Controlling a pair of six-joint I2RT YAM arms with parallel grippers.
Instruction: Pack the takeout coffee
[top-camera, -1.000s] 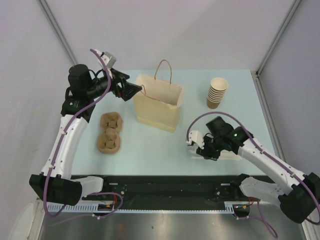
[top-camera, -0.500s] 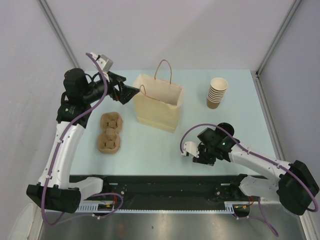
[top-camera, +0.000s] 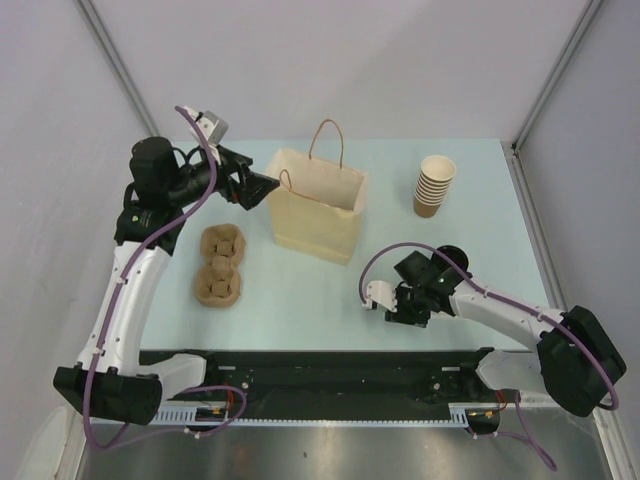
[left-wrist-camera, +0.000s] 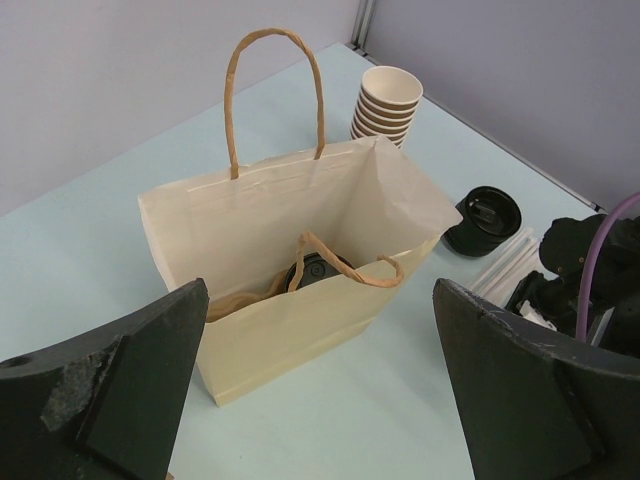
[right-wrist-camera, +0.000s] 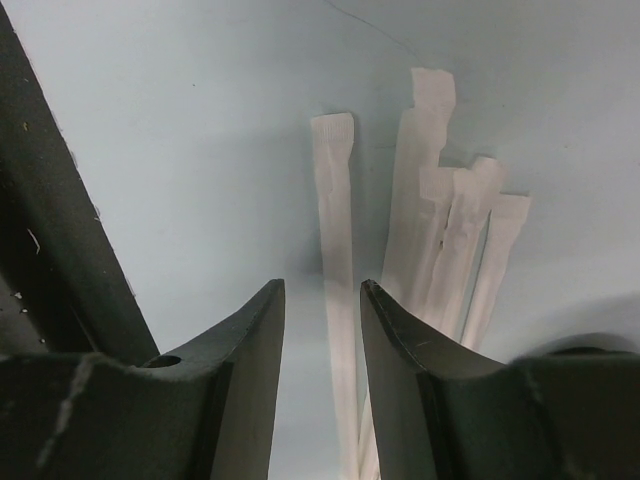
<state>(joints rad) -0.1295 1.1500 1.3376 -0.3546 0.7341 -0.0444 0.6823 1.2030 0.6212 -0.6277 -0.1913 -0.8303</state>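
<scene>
The takeout coffee stands inside the open paper bag (left-wrist-camera: 300, 240); only its round black lid (left-wrist-camera: 318, 272) shows, in the left wrist view. In the top view the bag (top-camera: 318, 205) hides it. My left gripper (left-wrist-camera: 320, 400) is wide open and empty, held in the air just left of the bag (top-camera: 258, 185). My right gripper (right-wrist-camera: 322, 290) hangs low over several paper-wrapped straws (right-wrist-camera: 440, 230) near the table's front right (top-camera: 405, 305). Its jaws stand a little apart, with one straw (right-wrist-camera: 335, 220) lying between them, not clamped.
A stack of lidless tan cups (top-camera: 435, 185) stands back right, also in the left wrist view (left-wrist-camera: 388, 100). Loose black lids (left-wrist-camera: 485, 220) lie beside the straws (left-wrist-camera: 510, 270). One two-cup pulp carrier lies left of the bag. One bag handle stands up; the other droops inward.
My right arm has lowered, bringing its gripper down over the straws. My left arm has pulled back slightly from the bag.
</scene>
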